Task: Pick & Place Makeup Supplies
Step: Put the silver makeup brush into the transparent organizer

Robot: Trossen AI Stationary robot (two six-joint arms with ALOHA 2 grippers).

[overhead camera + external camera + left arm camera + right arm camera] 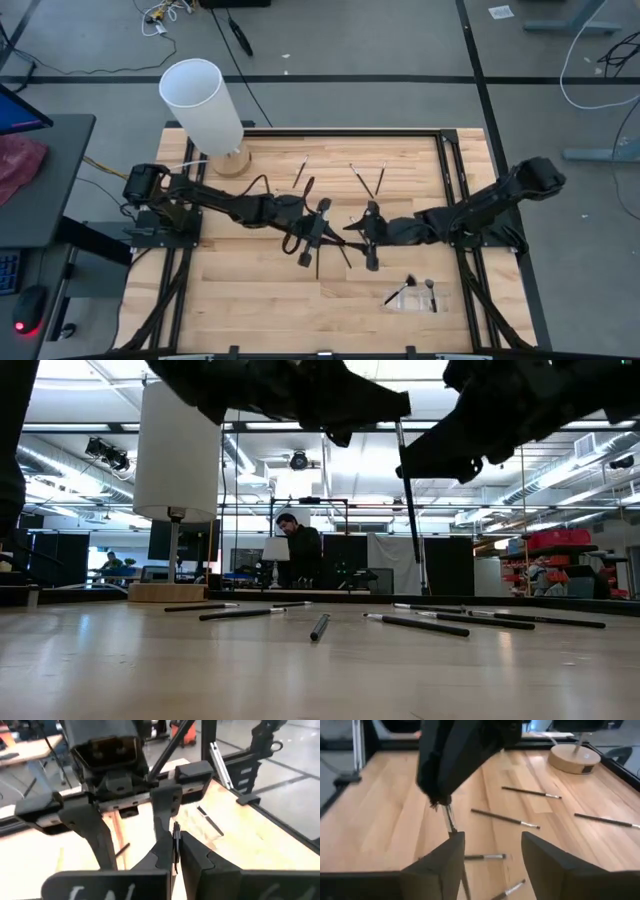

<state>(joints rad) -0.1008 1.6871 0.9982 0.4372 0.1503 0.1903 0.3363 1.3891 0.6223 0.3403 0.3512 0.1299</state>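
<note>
A thin dark makeup brush (410, 510) hangs upright above the table's middle, held by my left gripper (175, 851), which is shut on it. My right gripper (492, 855) faces it from the right and is open. The brush passes close by one of its fingers (451, 855); whether they touch I cannot tell. Several other brushes lie flat on the wood: three at the far side (300, 172) (378, 180), and two on a pale patch near the right (410, 291). In the low view both grippers are cropped at the top. My left gripper pinches the hanging brush near its upper end (176, 836) between its two fingers. The fingers come level from the table's left and lie across the brush's bristle end. The brush is lifted clear of the table and hangs nearly upright below them, its lower tip (420, 588) just above the wood.
A big white cylinder (205, 100) stands on a round wooden base (230, 160) at the far left corner. A black frame (455, 170) borders the table. A bench with a red cloth (18, 165) stands to the left. People show in the room beyond (300, 545).
</note>
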